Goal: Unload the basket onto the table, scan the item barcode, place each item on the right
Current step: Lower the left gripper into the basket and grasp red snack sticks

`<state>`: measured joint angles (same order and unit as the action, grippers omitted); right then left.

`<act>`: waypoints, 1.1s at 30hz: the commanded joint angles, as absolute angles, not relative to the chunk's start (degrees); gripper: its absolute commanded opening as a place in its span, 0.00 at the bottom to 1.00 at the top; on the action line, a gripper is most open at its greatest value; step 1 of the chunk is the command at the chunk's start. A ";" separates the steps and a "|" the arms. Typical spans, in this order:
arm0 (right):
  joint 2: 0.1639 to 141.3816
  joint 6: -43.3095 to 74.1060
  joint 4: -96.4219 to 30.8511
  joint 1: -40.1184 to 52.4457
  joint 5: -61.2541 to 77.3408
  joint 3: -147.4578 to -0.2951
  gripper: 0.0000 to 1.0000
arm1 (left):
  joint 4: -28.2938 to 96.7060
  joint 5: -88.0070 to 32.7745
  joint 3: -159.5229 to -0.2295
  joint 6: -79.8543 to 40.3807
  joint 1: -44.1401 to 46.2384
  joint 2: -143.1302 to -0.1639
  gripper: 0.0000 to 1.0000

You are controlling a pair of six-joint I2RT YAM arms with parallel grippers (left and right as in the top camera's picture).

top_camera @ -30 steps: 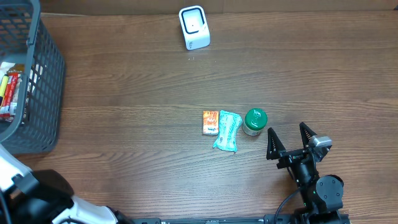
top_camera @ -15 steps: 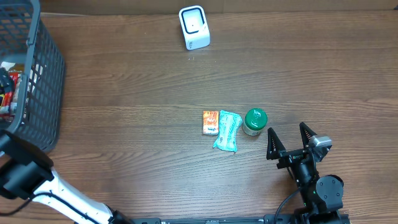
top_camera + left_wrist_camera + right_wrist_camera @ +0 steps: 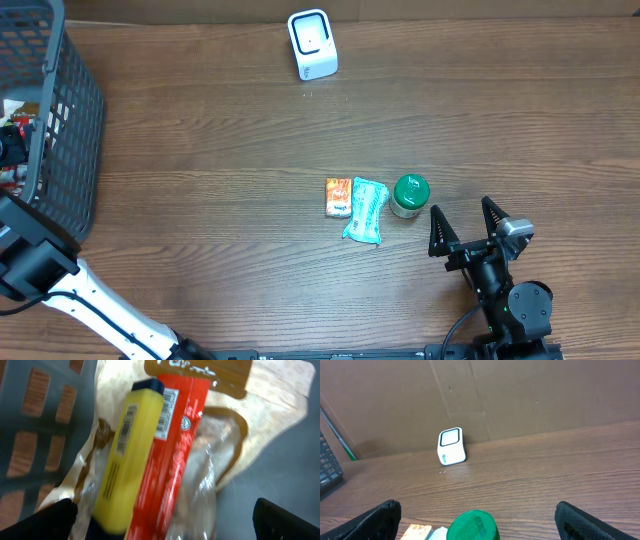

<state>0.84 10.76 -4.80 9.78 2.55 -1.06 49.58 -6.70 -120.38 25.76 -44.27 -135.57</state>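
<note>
The left tool (image 3: 165, 522) is held spread above the yellow box (image 3: 131, 450), laid against a red packet (image 3: 172, 460) in the basket (image 3: 45, 420) at the left. The box should be pinched across its narrow sides, its barcode kept uncovered for the scanner (image 3: 312, 44). The right tool (image 3: 466, 222) is parted, empty.

The jar (image 3: 410, 195) stands at ten o'clock of the right gripper (image 3: 460, 206), near its wide-spread fingers. The teal packet (image 3: 366, 211) and orange packet (image 3: 338, 197) line up at the jar's nine o'clock, blocking that side. Toward the scanner (image 3: 312, 45) at eleven o'clock, bare table (image 3: 200, 150) gives open passage. The basket (image 3: 70, 130) walls off nine o'clock. Inside it the left gripper (image 3: 162, 527), fingers apart, faces a crowded yellow box (image 3: 127, 455), red packet (image 3: 167, 470) and clear bag (image 3: 225, 445), with the grid wall (image 3: 45, 435) close at nine o'clock.
</note>
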 commanded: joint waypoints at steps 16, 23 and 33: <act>0.16 11.14 -4.64 9.56 2.24 -0.45 1.00 | 48.40 -11.44 -120.79 28.27 -45.74 -143.59 0.98; 0.16 11.14 -4.64 9.56 2.22 -0.45 1.00 | 52.25 -11.49 -120.79 28.27 -45.56 -143.59 0.39; 0.16 11.14 -4.64 9.56 2.24 -0.45 1.00 | 52.86 -13.13 -121.03 23.29 -45.32 -139.92 0.21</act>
<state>0.84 10.74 -4.80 9.78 2.57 -1.06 51.83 -11.57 -122.23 26.92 -45.43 -140.20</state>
